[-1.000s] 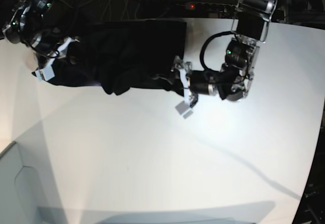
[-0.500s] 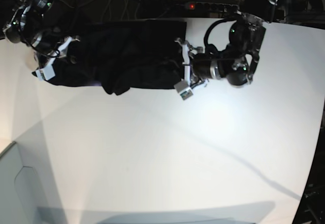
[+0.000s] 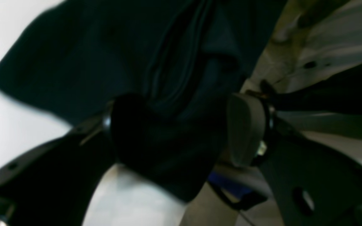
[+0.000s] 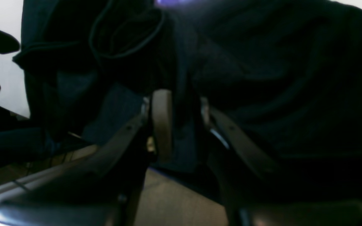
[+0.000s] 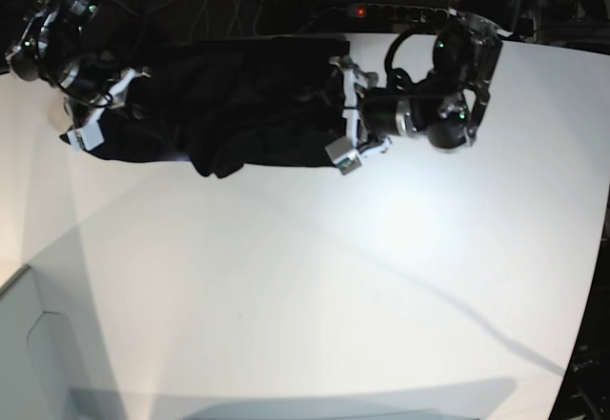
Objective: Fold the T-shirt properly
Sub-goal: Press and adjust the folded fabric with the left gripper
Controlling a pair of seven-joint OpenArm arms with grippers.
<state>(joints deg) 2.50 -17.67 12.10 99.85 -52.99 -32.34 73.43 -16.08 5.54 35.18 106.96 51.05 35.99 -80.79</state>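
Looks like the gather-and-grip step: the black T-shirt (image 5: pixel 238 106) is lying bunched at the desk (image 5: pixel 315 287) far edge, right end effector (image 4: pixel 181 125) hovering over fabric, left end effector (image 3: pixel 181 131) gaping above the shirt, needing to come down next.

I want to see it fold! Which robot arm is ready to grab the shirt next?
Probably the left gripper: its jaws stand open above the T-shirt edge. The right gripper only hovers over cloth.

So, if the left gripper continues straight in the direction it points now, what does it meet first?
Most likely the T-shirt. The left gripper points at its near edge, and the wrist view shows dark cloth beyond the spread jaws. Whether the fingers touch the cloth yet is unclear.
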